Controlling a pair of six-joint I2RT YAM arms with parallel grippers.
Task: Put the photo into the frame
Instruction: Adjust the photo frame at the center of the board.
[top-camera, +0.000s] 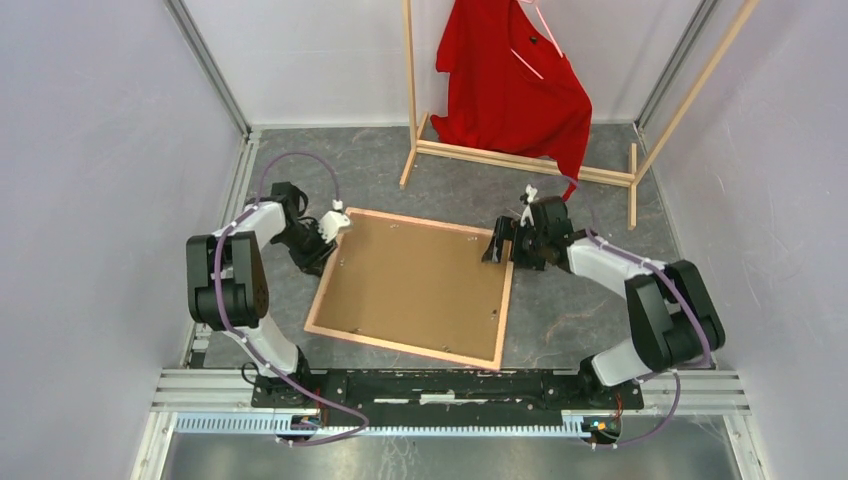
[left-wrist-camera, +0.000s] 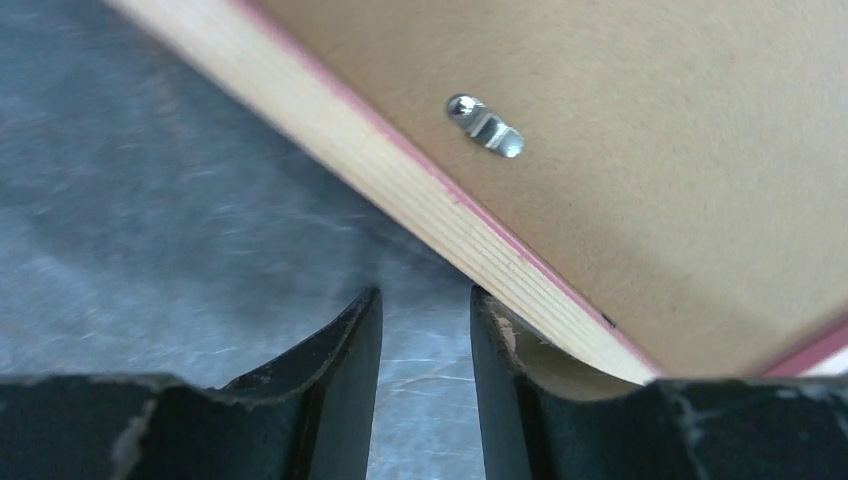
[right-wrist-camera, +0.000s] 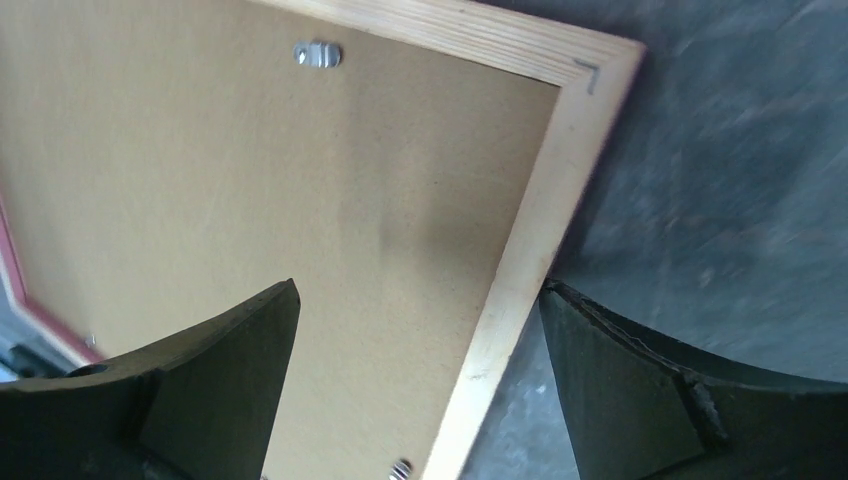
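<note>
The frame (top-camera: 400, 347) lies face down in the middle of the table, its light wood back up. A brown backing board (top-camera: 415, 283) fills it. The photo is hidden. My left gripper (top-camera: 335, 225) is at the frame's far left corner. In the left wrist view (left-wrist-camera: 425, 300) its jaws are a little apart with only table between them, and one finger rests against the wood rail (left-wrist-camera: 400, 185). My right gripper (top-camera: 497, 243) is wide open over the far right corner. In the right wrist view (right-wrist-camera: 418, 288) it straddles the right rail (right-wrist-camera: 530, 230).
A wooden clothes rack (top-camera: 520, 160) with a red shirt (top-camera: 510, 80) stands behind the frame. Small metal clips (left-wrist-camera: 485, 125) (right-wrist-camera: 318, 54) sit on the backing board. Walls close in left and right. The arms' mounting rail (top-camera: 450, 385) runs along the near edge.
</note>
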